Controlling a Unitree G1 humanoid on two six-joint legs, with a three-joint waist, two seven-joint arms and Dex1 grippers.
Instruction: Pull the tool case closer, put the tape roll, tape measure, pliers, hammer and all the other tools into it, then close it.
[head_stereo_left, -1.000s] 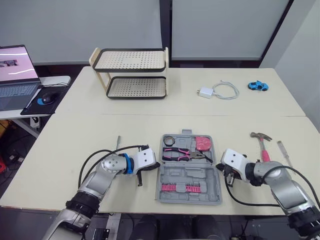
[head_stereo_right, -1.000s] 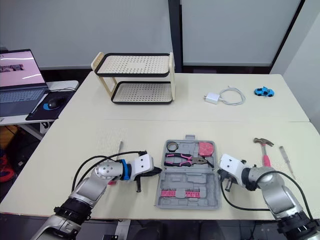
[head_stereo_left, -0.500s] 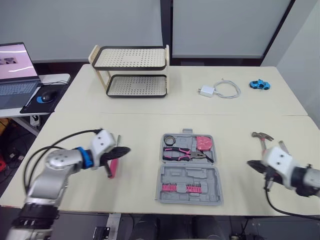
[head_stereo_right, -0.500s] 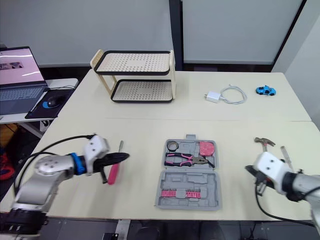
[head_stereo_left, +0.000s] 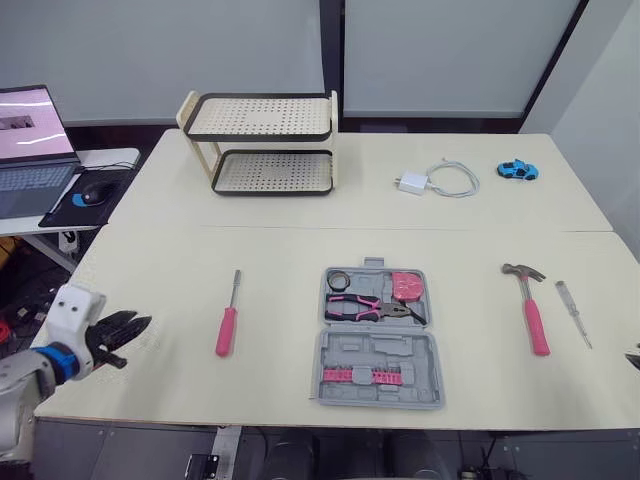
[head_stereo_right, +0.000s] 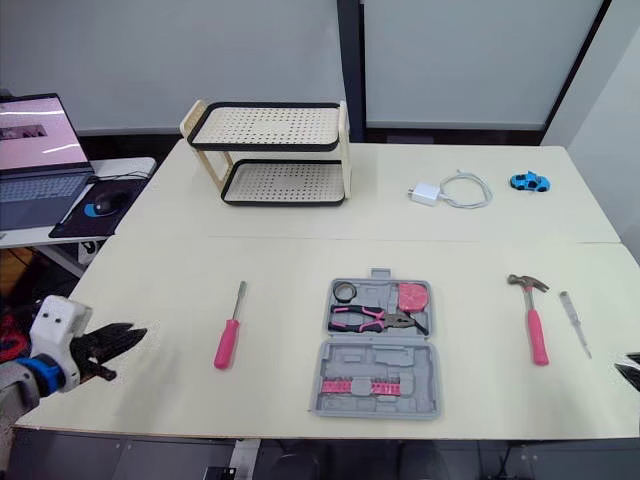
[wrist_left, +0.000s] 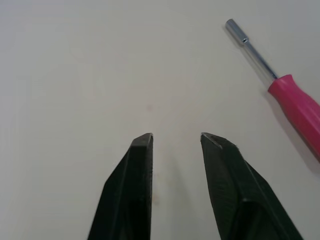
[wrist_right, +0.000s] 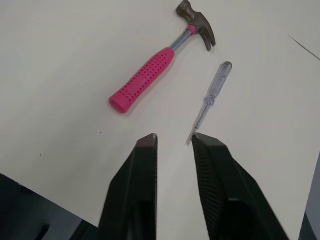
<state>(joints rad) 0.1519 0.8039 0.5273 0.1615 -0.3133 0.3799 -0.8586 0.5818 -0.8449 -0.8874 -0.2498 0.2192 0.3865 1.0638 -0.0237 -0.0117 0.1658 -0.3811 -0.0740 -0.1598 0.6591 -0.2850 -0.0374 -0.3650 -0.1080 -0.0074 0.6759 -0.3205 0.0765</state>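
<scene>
The grey tool case (head_stereo_left: 378, 345) lies open near the table's front edge, holding a tape roll (head_stereo_left: 337, 279), pink-handled pliers (head_stereo_left: 372, 308), a pink tape measure (head_stereo_left: 406, 286) and a row of pink bits (head_stereo_left: 350, 376). Left of the case lies a pink-handled screwdriver (head_stereo_left: 229, 318). On its right are a pink-handled hammer (head_stereo_left: 530, 305) and a clear thin screwdriver (head_stereo_left: 573, 312). My left gripper (head_stereo_left: 125, 328) hovers open and empty at the table's front left edge, pointing toward the pink screwdriver (wrist_left: 285, 95). My right gripper (wrist_right: 175, 137) is open and empty near the front right edge, facing the hammer (wrist_right: 155, 70).
A two-tier perforated shelf (head_stereo_left: 262, 145) stands at the back left. A white charger with cable (head_stereo_left: 440, 181) and a blue toy car (head_stereo_left: 516, 170) lie at the back right. A laptop (head_stereo_left: 30, 150) and mouse (head_stereo_left: 85, 197) sit on a side desk to the left.
Both grippers have drawn away from the case's sides, the left far out to the left edge, the right out to the right edge. The hammer and both screwdrivers now lie uncovered.
</scene>
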